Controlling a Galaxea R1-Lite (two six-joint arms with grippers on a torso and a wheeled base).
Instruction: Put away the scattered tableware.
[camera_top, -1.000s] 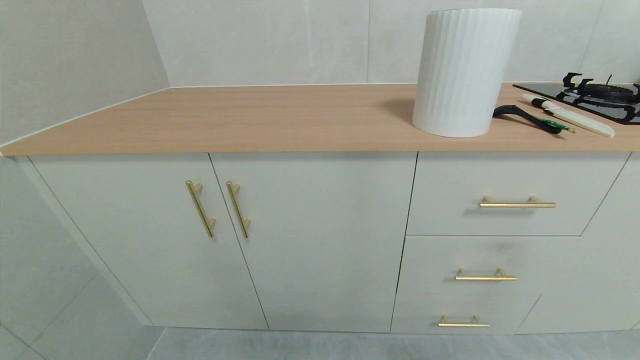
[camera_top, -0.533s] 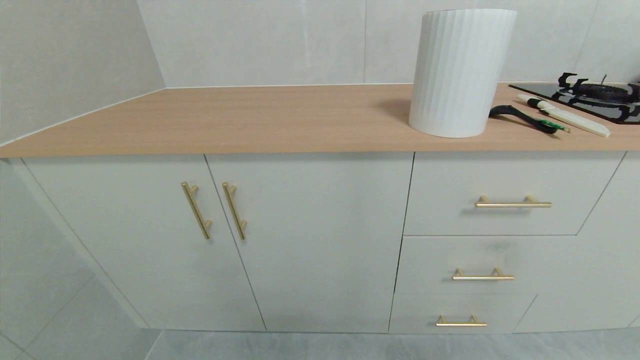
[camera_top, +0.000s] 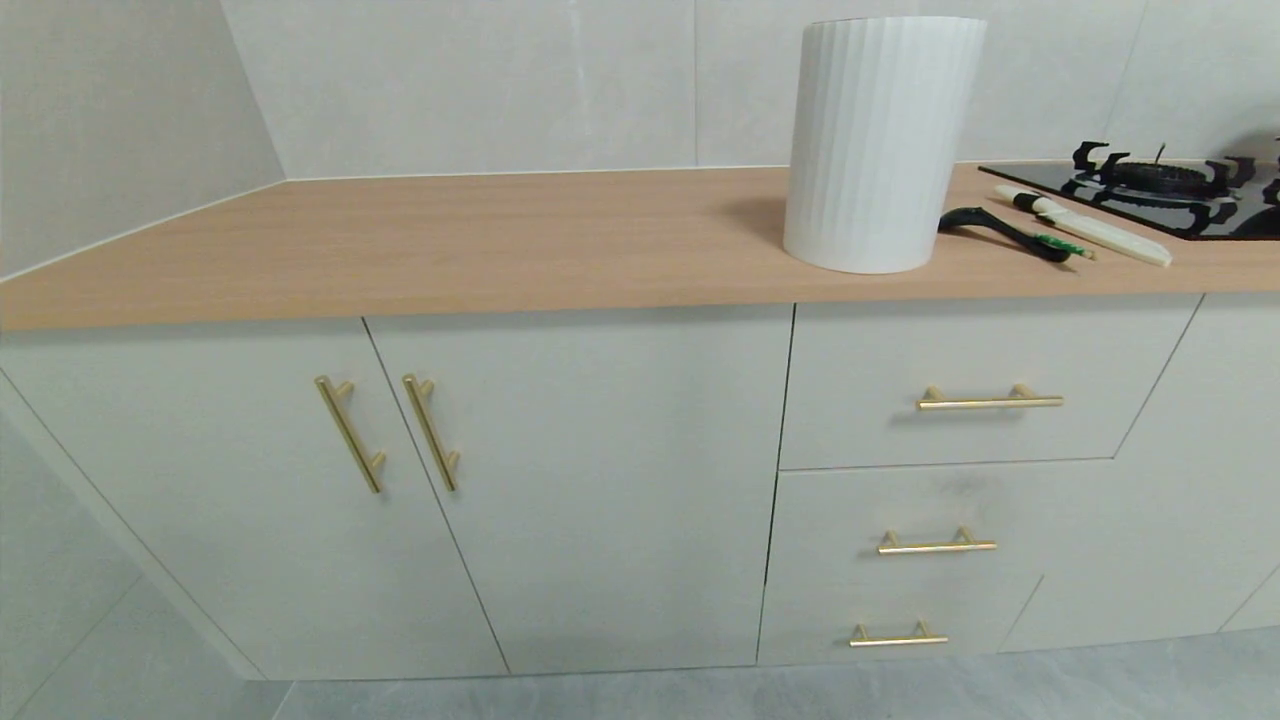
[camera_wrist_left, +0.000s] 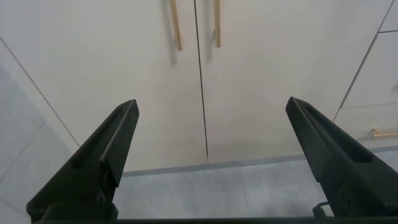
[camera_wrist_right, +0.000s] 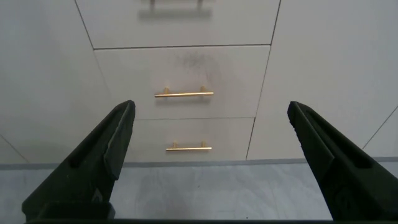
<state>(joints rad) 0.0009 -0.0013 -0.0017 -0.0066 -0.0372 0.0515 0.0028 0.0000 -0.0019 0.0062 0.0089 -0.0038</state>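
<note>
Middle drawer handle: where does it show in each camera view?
Head view: middle drawer handle, below the top drawer, right of the double doors.
Left wrist view: cut off at the right edge, past the doors.
Right wrist view: above the bottom drawer handle, within the right claw's open span.
Shared landmark: the grey floor.

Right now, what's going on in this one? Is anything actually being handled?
Nothing is being handled yet. The left gripper is open and empty, low in front of the double cabinet doors. The right gripper is also open and empty, facing the drawers. The tableware lies untouched on the wooden counter: a black utensil and a long white utensil beside the white ribbed container, near the stove.
</note>
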